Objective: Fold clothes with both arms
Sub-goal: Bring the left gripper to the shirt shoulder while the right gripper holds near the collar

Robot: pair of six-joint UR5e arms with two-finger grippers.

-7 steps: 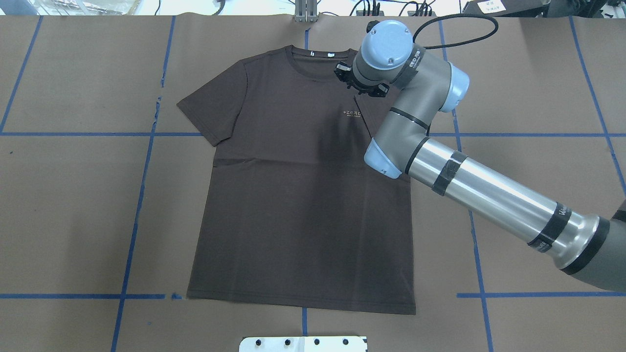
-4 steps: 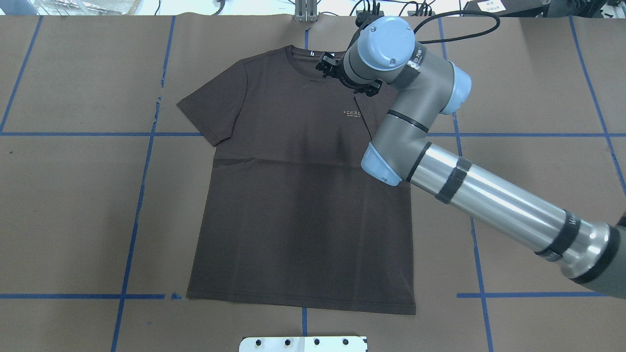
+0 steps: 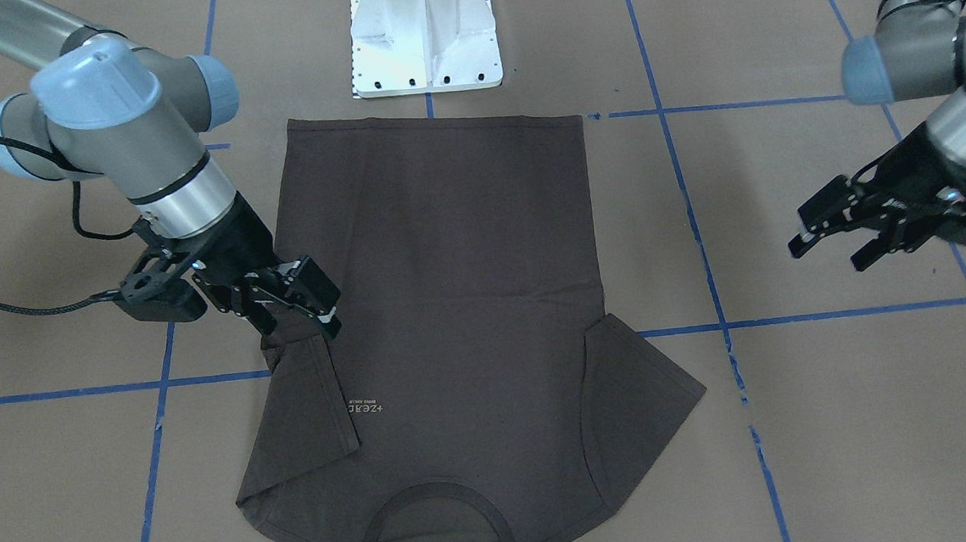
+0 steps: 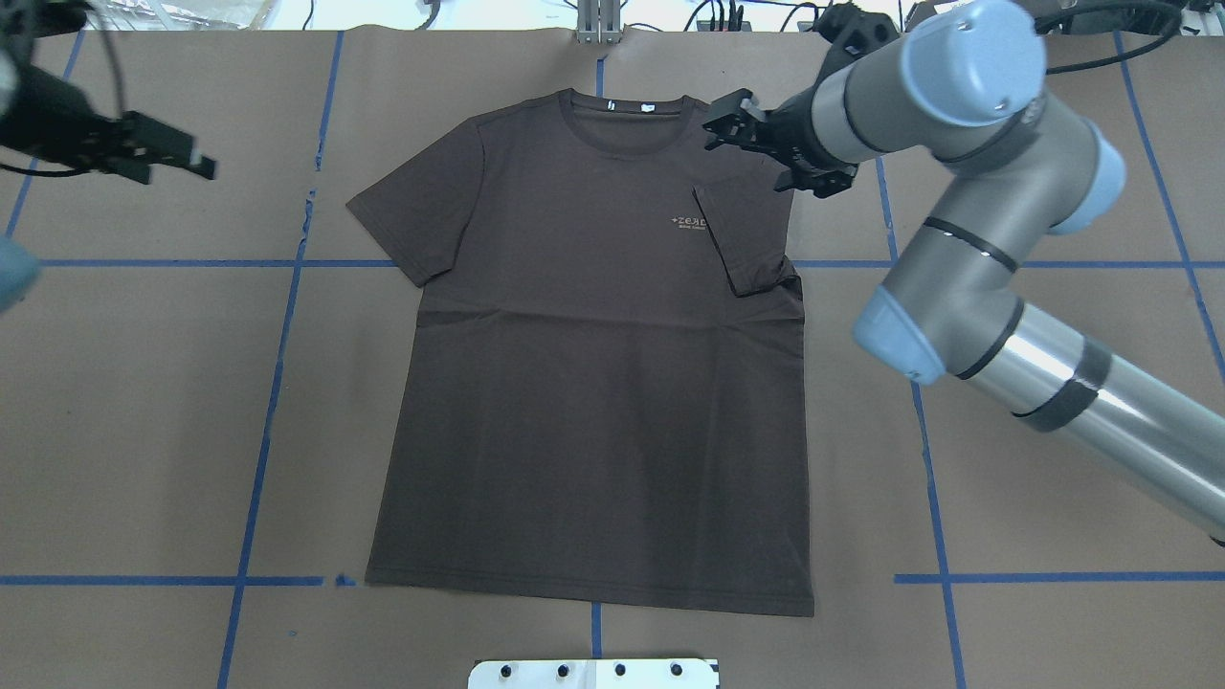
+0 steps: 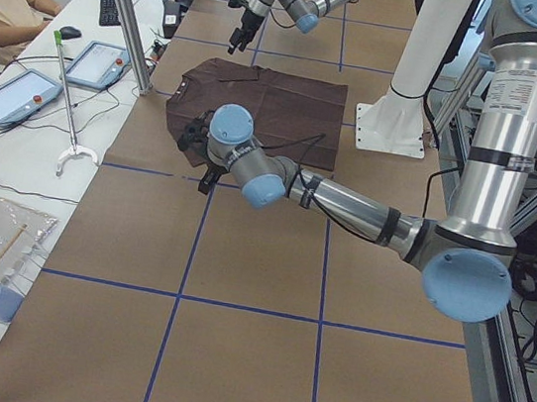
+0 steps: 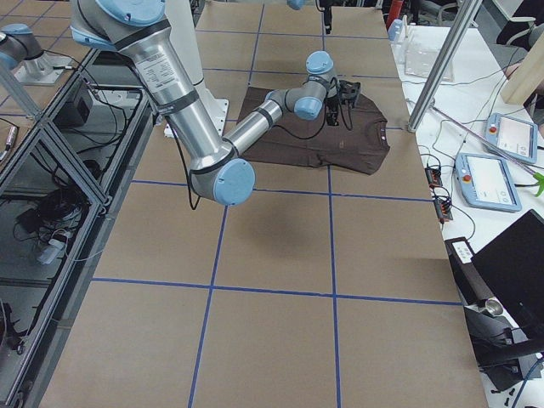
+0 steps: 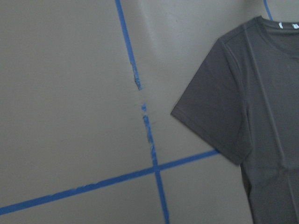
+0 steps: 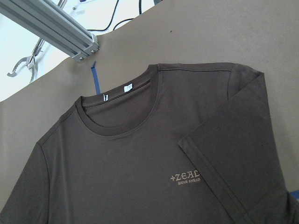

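The dark brown T-shirt [image 4: 593,402] lies flat on the brown paper, front up, collar with white labels [image 4: 627,105] at the far edge. Its sleeve on my right side [image 4: 751,230] is folded inward onto the chest beside the pale logo [image 4: 689,222]; the other sleeve [image 4: 412,220] lies spread out. My right gripper [image 4: 751,144] hovers open and empty over the right shoulder, just above the folded sleeve in the front view [image 3: 299,318]. My left gripper [image 4: 187,158] is open and empty above bare paper, far left of the shirt, as the front view [image 3: 826,251] also shows.
The white pedestal base [image 3: 424,37] stands just on the near side of the shirt's hem. Blue tape lines [image 4: 287,316] cross the paper. A black cable [image 3: 18,308] hangs from my right wrist. An aluminium post [image 4: 598,19] stands at the far edge, with tablets [image 5: 8,95] beyond it.
My right gripper has swung right, from over the collar to over the right shoulder. My left gripper has come into view at the far left. The shirt has not moved.
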